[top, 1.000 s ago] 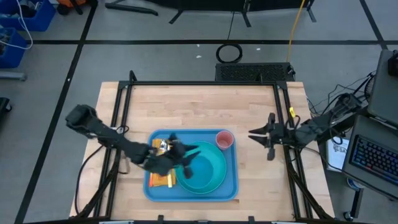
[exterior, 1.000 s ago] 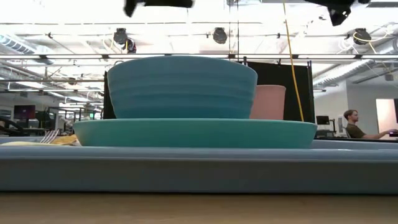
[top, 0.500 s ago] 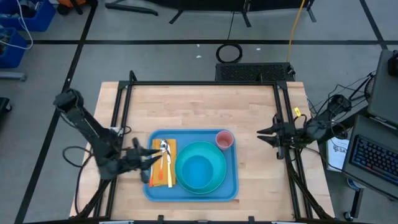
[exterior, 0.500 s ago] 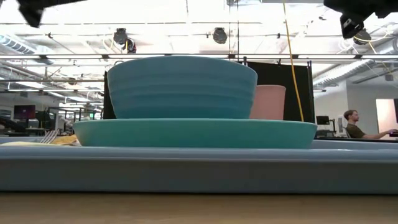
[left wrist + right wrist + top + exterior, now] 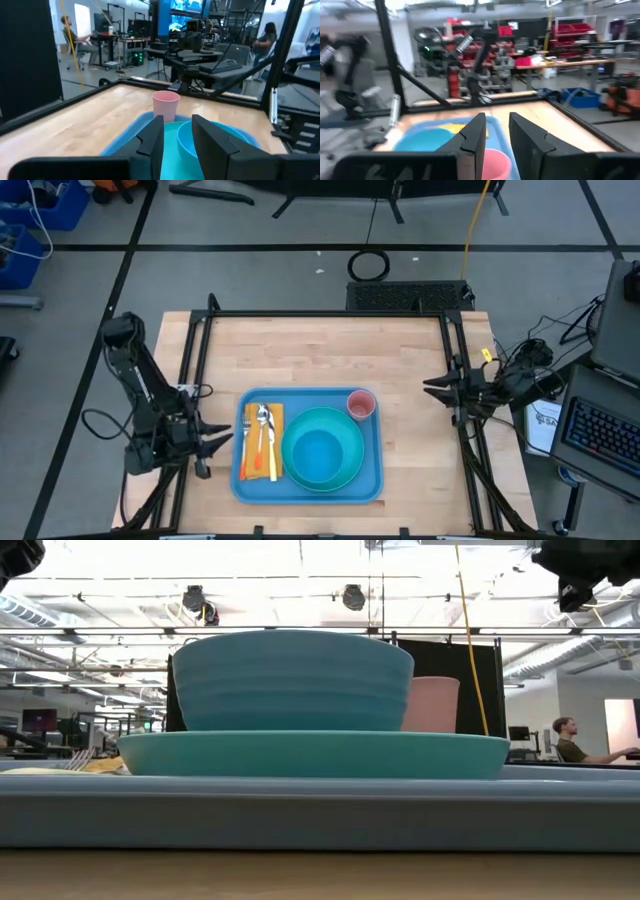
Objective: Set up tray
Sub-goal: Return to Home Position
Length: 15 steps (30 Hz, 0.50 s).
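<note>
Sitting toward the near edge of the wooden bench (image 5: 320, 350), the large flat blue plastic tray (image 5: 375, 485) is loaded, with both tools clear of it.
Just off the tray's left end, the left tool (image 5: 218, 452) hangs with fingers spread, gripping nothing. On the tray, a yellow rectangular napkin (image 5: 256, 474) carrying metal cutlery (image 5: 264, 425) lies at the left, a round teal plate (image 5: 348, 425) bearing a teal bowl (image 5: 315, 455) fills the rest, and a pink cup (image 5: 360, 404) stands in the far right corner. Well apart from the tray's right end, the right tool (image 5: 437, 393) is likewise spread and empty.
</note>
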### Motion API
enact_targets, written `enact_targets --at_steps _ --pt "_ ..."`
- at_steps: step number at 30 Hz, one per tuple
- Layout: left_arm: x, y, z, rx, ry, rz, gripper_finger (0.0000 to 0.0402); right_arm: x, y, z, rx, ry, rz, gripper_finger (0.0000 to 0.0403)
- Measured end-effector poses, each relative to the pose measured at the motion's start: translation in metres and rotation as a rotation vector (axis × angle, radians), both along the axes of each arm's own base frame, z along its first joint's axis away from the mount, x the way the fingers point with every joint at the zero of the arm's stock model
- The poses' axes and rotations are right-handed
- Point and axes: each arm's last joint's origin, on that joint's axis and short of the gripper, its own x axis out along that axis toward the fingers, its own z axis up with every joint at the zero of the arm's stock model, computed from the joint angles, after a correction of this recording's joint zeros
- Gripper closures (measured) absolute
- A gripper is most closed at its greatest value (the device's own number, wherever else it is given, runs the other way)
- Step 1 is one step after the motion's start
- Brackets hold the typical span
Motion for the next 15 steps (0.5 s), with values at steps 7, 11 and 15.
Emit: enact_targets --at_steps 7,11,15 --pt "-0.016 -0.006 -0.005 0.096 0.025 -0.09 0.0298 -0.001 -0.005 -0.004 -0.05 0.057 -0.15 0.0328" --pt "-0.027 -0.005 -0.014 0.123 0.028 -0.153 0.0298 -0.002 -0.006 -0.001 -0.047 0.052 -0.174 0.0328" --pt "-0.032 0.004 -0.026 0.07 0.016 -0.175 0.0298 -0.001 -0.005 -0.003 -0.046 0.064 -0.144 0.0328"
